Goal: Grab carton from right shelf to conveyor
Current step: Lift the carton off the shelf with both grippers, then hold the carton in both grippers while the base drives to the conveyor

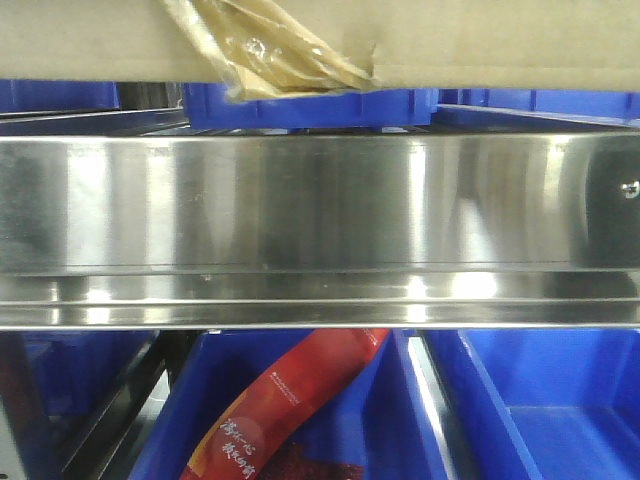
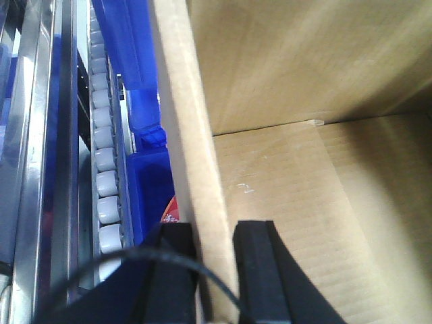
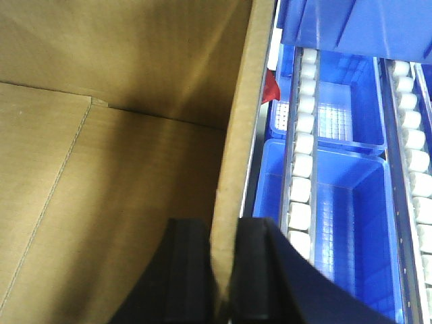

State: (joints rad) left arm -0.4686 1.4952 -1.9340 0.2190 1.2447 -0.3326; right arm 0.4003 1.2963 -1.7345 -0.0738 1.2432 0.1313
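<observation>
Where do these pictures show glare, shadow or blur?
Front view: bright glare streaks on the shelf rail; the tape on the carton looks soft. Left wrist view: the left claw is dark and blurred, light bands cross the carton's inside. Right wrist view: the right claw lies in shadow; the blue bins are brightly lit.

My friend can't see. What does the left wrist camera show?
The left gripper clamps a side wall of the open brown carton, one black finger inside, one outside. White rollers, blue bins and the steel shelf run alongside.
</observation>
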